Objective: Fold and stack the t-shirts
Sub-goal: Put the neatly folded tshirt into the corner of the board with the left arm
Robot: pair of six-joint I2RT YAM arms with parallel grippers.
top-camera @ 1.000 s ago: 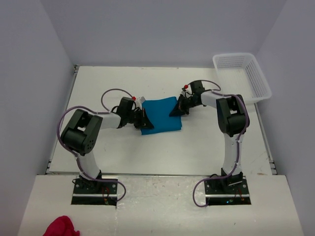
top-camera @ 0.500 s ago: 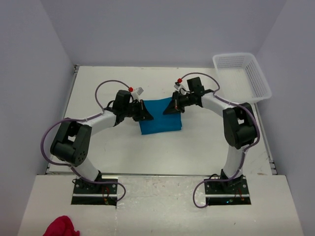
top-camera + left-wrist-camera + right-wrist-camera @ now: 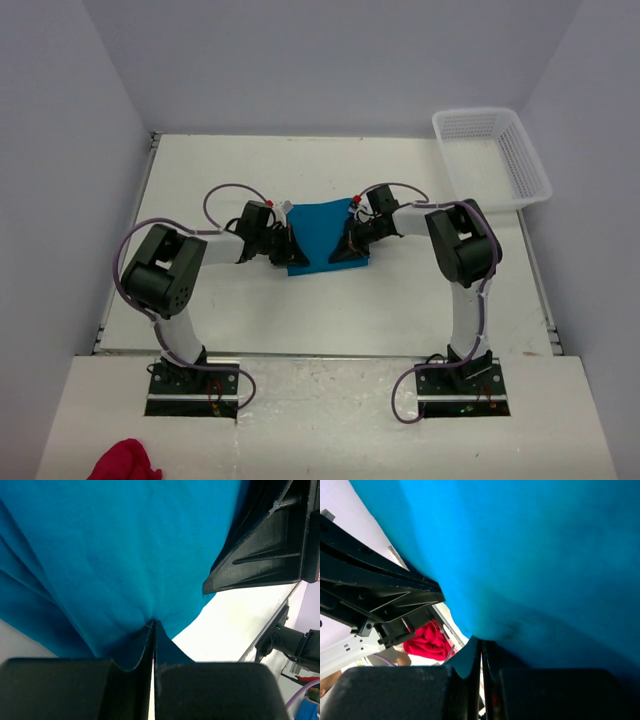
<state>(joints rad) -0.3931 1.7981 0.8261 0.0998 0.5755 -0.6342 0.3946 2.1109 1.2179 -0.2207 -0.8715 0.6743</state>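
**Both grippers press on the folded t-shirt from either side**

From above, the teal t-shirt (image 3: pixel 322 235) lies as a small folded block in the middle of the table (image 3: pixel 250 170), the left gripper (image 3: pixel 288 248) at its left edge and the right gripper (image 3: pixel 347 246) at its right edge; the jaws' gap cannot be read there; the left wrist view shows its jaws shut and empty, their tips against the cloth; the right wrist view shows the same, with a red cloth (image 3: pixel 427 642) beyond.
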